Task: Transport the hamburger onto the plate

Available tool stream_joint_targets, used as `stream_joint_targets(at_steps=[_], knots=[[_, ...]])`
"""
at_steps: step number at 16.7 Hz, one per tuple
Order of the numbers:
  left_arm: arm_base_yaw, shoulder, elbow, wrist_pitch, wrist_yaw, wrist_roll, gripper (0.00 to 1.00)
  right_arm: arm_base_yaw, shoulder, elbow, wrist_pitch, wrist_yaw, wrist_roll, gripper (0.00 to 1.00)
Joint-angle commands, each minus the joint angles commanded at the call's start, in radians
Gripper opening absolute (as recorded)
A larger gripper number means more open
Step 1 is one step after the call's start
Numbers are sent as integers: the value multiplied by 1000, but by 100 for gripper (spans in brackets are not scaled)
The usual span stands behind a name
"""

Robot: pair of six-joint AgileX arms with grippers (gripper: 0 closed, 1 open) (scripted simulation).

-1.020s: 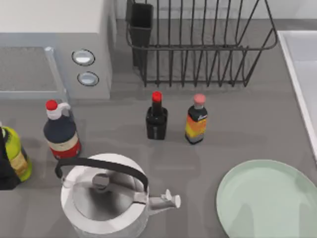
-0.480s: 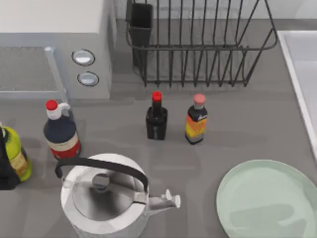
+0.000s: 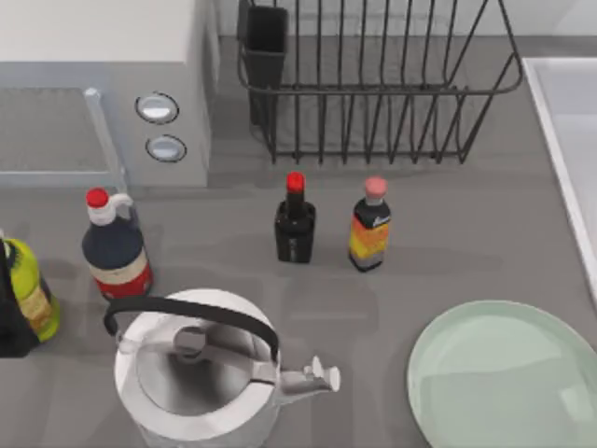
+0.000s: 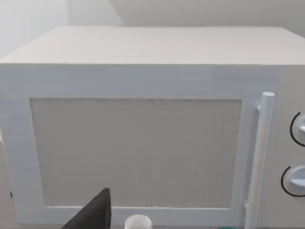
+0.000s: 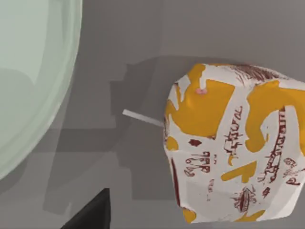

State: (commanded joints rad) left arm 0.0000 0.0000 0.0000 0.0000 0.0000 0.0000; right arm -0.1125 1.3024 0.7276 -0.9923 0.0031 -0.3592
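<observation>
Hovering: right gripper (image 5: pixel 90 212) hangs above the table (image 5: pixel 143 43), looking down on the hamburger (image 5: pixel 233 143); a single dark finger shows at the frame edge.
Hamburger: wrapped in white paper printed orange and dark red, lying on the table just beside the plate (image 5: pixel 28 81), not touching it.
Handling guess: light, soft, squashy; wrapper likely slick and crumples, so a hard pinch would deform it.
Grip point: judged best across the wrapped bundle's middle, jaws straddling its two broad sides, gentle squeeze.
Right jaws: cannot tell how far open; nothing seen held or touched.
Plate: pale green, bare, at the table's front right in the top view (image 3: pixel 504 373).
Left gripper: (image 4: pixel 93 214) parked facing the microwave (image 4: pixel 138 129); one dark finger shows, jaw state cannot be told.
Risk: wrapper slipping or the bun crushing if squeezed off-centre.
</observation>
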Motion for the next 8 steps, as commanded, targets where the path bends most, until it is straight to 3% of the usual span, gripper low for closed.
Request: stream_joint_targets(at_steps=[8], knots=[[0,0,0,0,0,0,100,3,36,-44,74,0,4,100]])
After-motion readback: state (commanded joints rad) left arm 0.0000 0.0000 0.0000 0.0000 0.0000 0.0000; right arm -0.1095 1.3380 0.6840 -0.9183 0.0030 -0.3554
